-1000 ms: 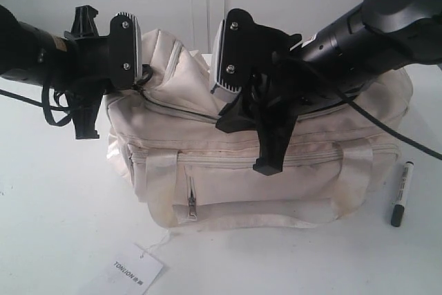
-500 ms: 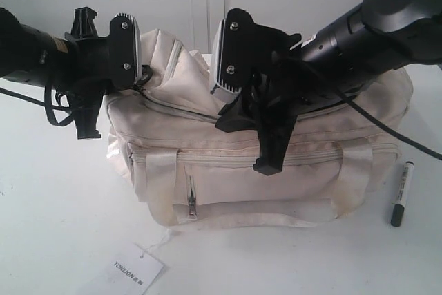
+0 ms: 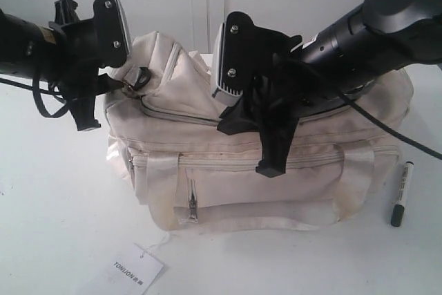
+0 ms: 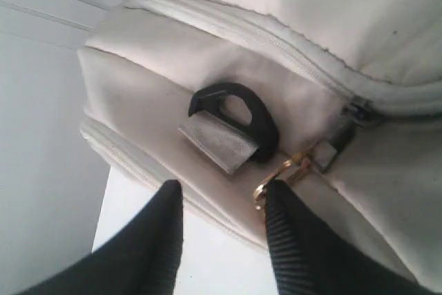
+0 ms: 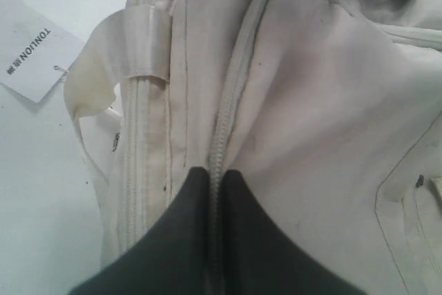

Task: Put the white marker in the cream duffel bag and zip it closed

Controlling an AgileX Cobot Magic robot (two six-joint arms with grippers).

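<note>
The cream duffel bag sits mid-table. The white marker lies on the table to the bag's right, apart from both grippers. My left gripper is open at the bag's left end, just short of a black D-ring. The gold chain pull touches one finger. My right gripper is shut on the bag's top zipper edge, holding the fabric up. The bag's inside is hidden.
A white paper tag on a string lies in front of the bag. The right arm's cable trails over the bag's right end towards the marker. A white wall stands behind.
My left gripper has tilted up and drawn back to the left, uncovering the D-ring. The bag's left end has shifted slightly. The right gripper and the marker have stayed put.
</note>
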